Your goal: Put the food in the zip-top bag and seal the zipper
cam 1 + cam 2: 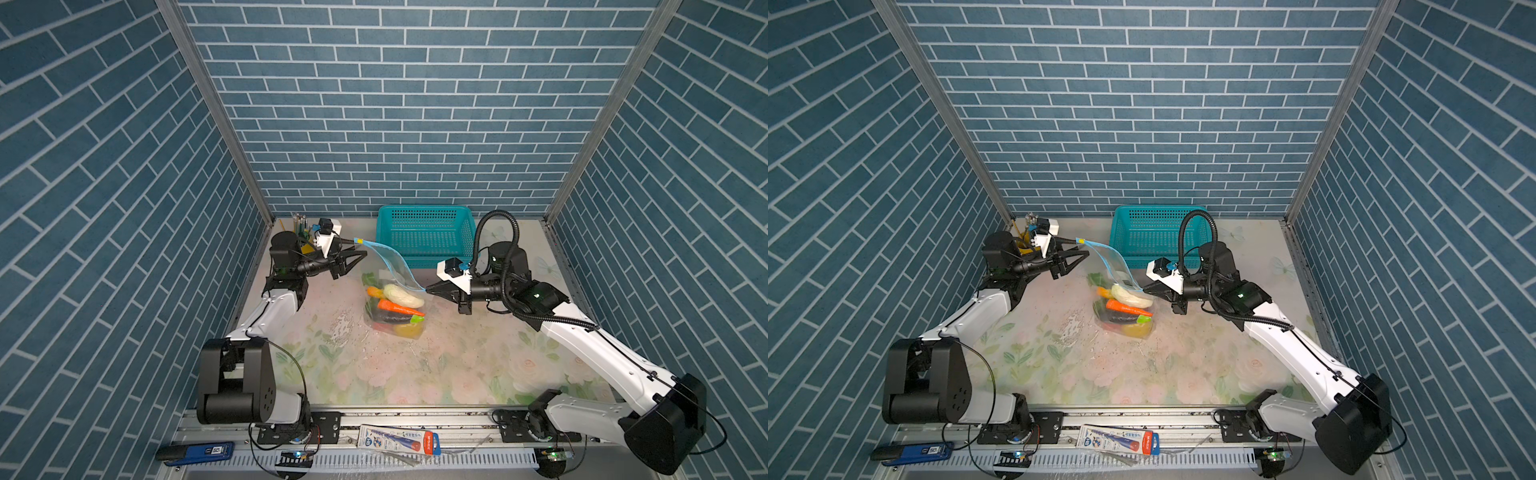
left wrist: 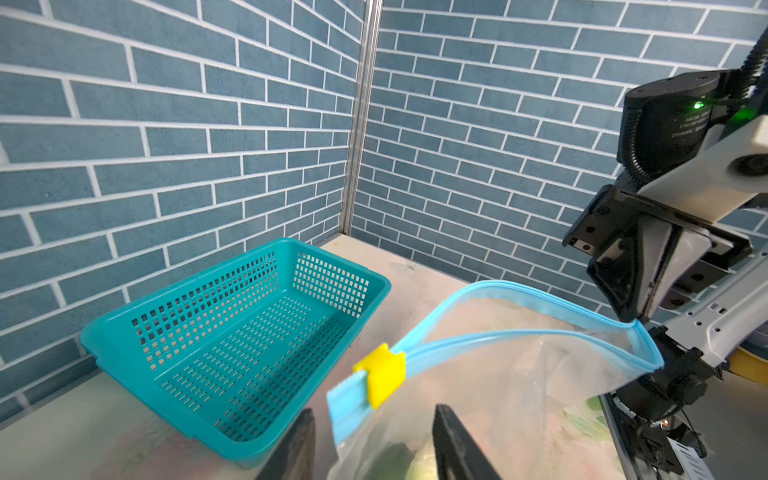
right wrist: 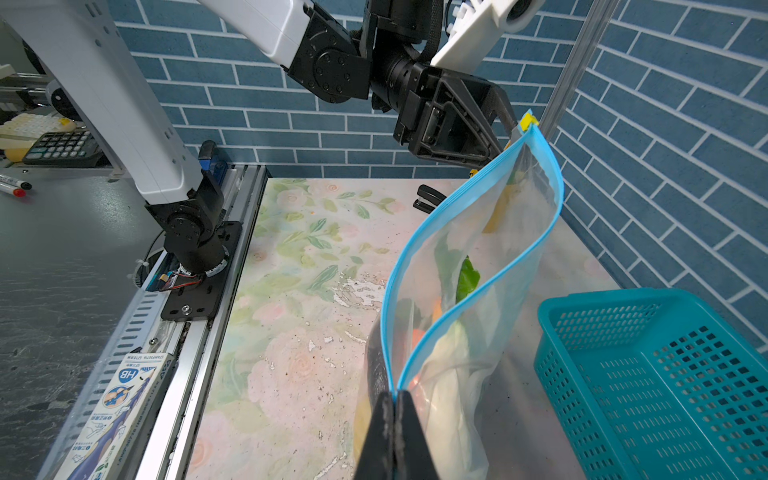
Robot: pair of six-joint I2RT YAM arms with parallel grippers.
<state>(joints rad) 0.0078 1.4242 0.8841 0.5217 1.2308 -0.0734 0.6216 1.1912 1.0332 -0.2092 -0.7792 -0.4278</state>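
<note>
Left end effector (image 1: 362,253), in both top views, points at the raised end of the zip-top bag (image 1: 395,270), its tip just beside the yellow slider (image 1: 358,240). The right end effector (image 1: 426,289) faces it from the other end of the bag's mouth. The bag hangs between the two, its body resting on the floral table (image 1: 374,374) below them. A white radish (image 1: 403,294), an orange carrot (image 1: 399,308) and a dark eggplant (image 1: 390,319) are stacked inside. A teal basket (image 1: 426,232) stands on the far side of the right end effector, apart from the bag.

From the left wrist, the left end effector (image 2: 370,436) has its jaws partly apart, straddling the bag's corner just short of the slider (image 2: 380,372). Whether they touch the plastic cannot be told. Ahead, the light-blue zipper (image 2: 478,336) splits into two strips running to the right end effector (image 2: 638,318).

From the right wrist, the right end effector (image 3: 392,399) is pinched tight on the zipper's end. The strips (image 3: 385,324) bow apart ahead of it, leaving the mouth unsealed, and meet at the slider (image 3: 528,120) by the left end effector (image 3: 507,133). A green leafy piece (image 3: 467,278) shows inside.
</note>
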